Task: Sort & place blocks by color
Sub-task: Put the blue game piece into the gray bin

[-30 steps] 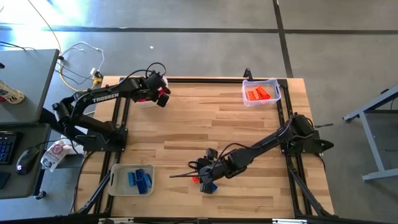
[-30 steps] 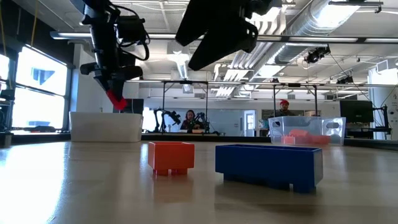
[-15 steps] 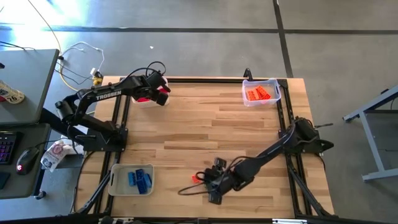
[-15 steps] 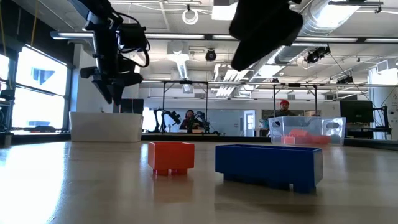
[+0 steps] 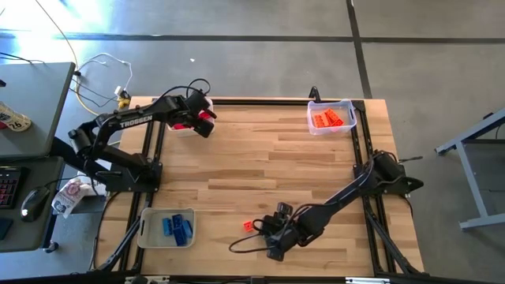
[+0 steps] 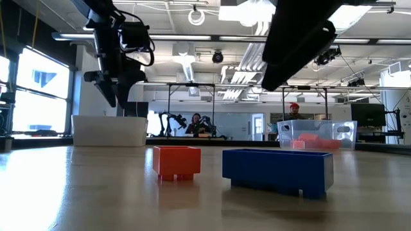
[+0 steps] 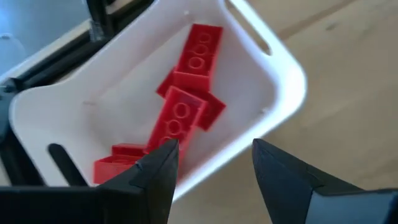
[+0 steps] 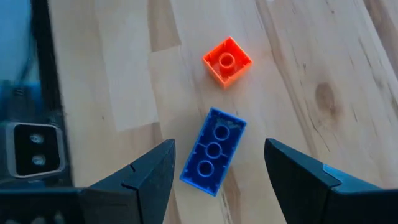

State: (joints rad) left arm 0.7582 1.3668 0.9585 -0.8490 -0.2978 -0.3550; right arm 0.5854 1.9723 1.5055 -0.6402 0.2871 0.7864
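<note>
blocks left on desk: you've got one blue block [image 8: 213,152] and one small orange block [image 8: 227,60] loose near the desk's [image 5: 260,158] front edge, just beside each other, not touching.
sorted already: red blocks [image 7: 180,115] lie in the white tray [image 7: 273,93] at the far left corner; orange ones in the clear tray [image 5: 331,117] far right; blue ones in the tray [image 5: 150,229] front left.
what changed: a second ago your left tool [image 7: 211,165] held a red block over the white tray; now its jaws are parted and empty, the red piece is down in the tray.
left tool: released, hanging just above the white tray.
right tool [image 8: 217,168]: jaws wide, holding nothing, has shifted to hover over the blue block.
meaning: red drop looks done; likely only these two loose blocks remain.
next, my guess: lower right tool onto the blue block, mind the orange one close by.
</note>
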